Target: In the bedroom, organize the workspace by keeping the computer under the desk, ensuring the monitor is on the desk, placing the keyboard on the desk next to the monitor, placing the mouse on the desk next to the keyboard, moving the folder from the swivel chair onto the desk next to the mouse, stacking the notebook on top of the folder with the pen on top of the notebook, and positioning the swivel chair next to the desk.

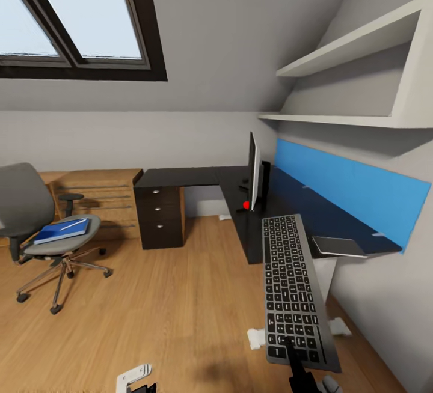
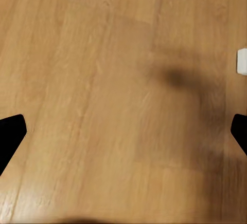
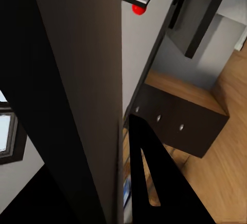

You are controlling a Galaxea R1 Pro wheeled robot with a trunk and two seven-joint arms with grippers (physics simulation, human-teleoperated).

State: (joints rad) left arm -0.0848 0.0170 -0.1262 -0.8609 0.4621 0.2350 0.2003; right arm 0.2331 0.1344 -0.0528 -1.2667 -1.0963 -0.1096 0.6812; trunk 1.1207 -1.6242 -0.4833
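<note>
the head camera looks forward and down across the bedroom, desk [image 1: 198, 178] at one o'clock. the left wrist camera faces straight down, near the floor [image 2: 103, 80]. the right wrist camera sits tight against the keyboard [image 3: 77, 80], sharing the desk's drawer unit [image 3: 180, 126] and the monitor [image 1: 253, 170] with the head view.

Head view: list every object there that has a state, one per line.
keyboard: held up by the right gripper, off the desk
monitor: upright on desk, edge-on
folder: flat on swivel chair seat
pen: lying on folder
drawer unit: drawers closed
</note>
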